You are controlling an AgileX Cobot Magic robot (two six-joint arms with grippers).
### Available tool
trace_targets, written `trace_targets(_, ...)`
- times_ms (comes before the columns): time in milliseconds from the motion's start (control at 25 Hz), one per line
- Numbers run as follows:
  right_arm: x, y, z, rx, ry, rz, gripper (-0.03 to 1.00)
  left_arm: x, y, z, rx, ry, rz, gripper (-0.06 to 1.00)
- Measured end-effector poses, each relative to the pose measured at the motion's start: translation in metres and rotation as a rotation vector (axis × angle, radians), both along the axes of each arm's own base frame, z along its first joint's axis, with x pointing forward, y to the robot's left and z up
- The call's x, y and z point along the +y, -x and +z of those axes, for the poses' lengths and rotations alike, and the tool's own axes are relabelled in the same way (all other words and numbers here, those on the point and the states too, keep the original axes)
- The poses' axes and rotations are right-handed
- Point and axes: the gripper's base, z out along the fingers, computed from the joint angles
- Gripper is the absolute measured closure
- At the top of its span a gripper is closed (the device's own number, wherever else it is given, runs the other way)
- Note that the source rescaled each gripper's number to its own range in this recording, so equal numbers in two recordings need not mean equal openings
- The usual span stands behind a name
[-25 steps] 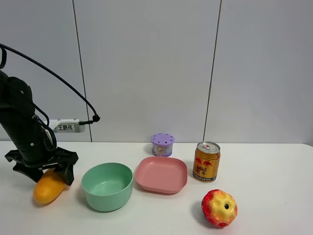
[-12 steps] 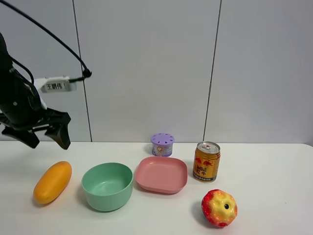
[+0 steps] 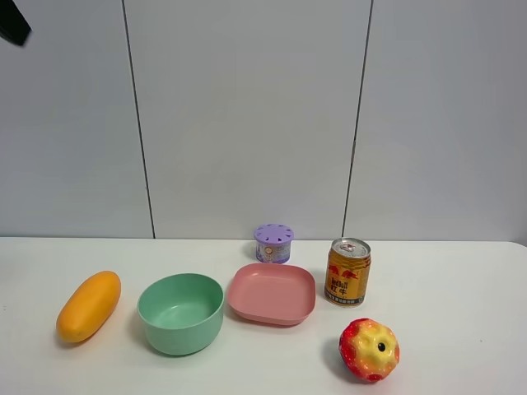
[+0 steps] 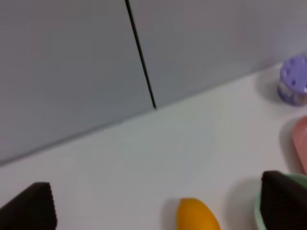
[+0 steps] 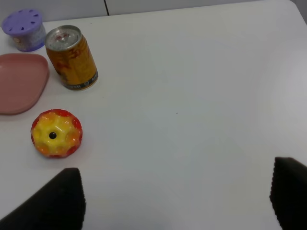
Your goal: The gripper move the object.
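Mango (image 3: pixel 88 306) lies on its own at the left end of the white tabletop (image 3: pixel 461 296), angled, just beside the green bowl (image 3: pixel 180 313) without touching it. In the high view we see only a dark corner of the left tool (image 3: pixel 14 26) at the upper left edge, far above the fruit. From the left wrist view we see both fingers spread wide, one finger (image 4: pixel 31 206) at one side of the picture and the other at the opposite side, with nothing between them but bare tabletop and the mango's tip (image 4: pixel 196 216) below. We count the left tool as wide open and empty.

Right of the bowl sits the pink plate (image 3: pixel 272 293), with the purple lidded pot (image 3: pixel 273 243) behind it and the gold drink can (image 3: pixel 347 271) upright just beside its right edge. Nearer the front is the red-yellow apple (image 3: pixel 369 349). In the right wrist view the right tool (image 5: pixel 175 201) also shows its fingers far apart, holding nothing, above bare tabletop well apart from the apple.
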Motion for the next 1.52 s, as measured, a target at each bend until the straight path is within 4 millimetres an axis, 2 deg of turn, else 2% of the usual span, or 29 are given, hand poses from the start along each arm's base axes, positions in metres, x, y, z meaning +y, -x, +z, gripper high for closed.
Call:
trace_targets(160,0.000,0.000,0.000,0.000,0.000,0.000,-0.03,0.009,0.055,0.027,-0.093,0.008,0.019,0.16)
trace_targets(280,0.000,0.000,0.000,0.000,0.000,0.000,-0.03,0.018,0.090,0.035,-0.096,0.007,0.072,0.16)
trace_targets(520,0.000,0.000,0.000,0.000,0.000,0.000,-0.03,0.038,0.159,0.032,-0.012,-0.031,0.198,0.16)
trace_targets(640,0.000,0.000,0.000,0.000,0.000,0.000,-0.03,0.042,0.187,0.031,-0.060,0.002,0.218,0.16)
trace_targets(800,0.000,0.000,0.000,0.000,0.000,0.000,-0.03,0.046,0.222,0.011,-0.104,0.056,0.236,0.16)
trace_targets(960,0.000,0.000,0.000,0.000,0.000,0.000,-0.03,0.047,0.246,-0.022,-0.116,0.087,0.222,0.16)
trace_targets(1240,0.000,0.000,0.000,0.000,0.000,0.000,-0.03,0.042,0.265,-0.084,-0.088,0.165,0.193,0.16)
trace_targets(1360,0.000,0.000,0.000,0.000,0.000,0.000,-0.03,0.040,0.266,-0.107,-0.086,0.182,0.206,0.16)
trace_targets(1520,0.000,0.000,0.000,0.000,0.000,0.000,-0.03,0.035,0.252,-0.132,-0.010,0.199,0.215,0.16)
